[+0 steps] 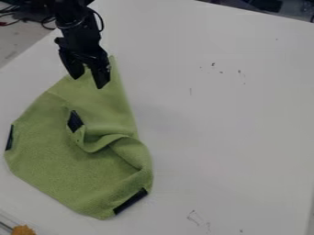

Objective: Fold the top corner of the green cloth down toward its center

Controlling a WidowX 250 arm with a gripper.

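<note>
The green cloth [55,160] lies flat on the table [221,133] along its left side, a corner turned inward, the gripper [89,81] — jaws parted, empty — over its upper end, the right side rumpled: partly folded, I'd judge, with evening-out left.

The white table [215,114] is marked by dark smudges [193,218]; cables [8,23] are seen at upper left, an orange-brown object [24,230] at lower left.
</note>
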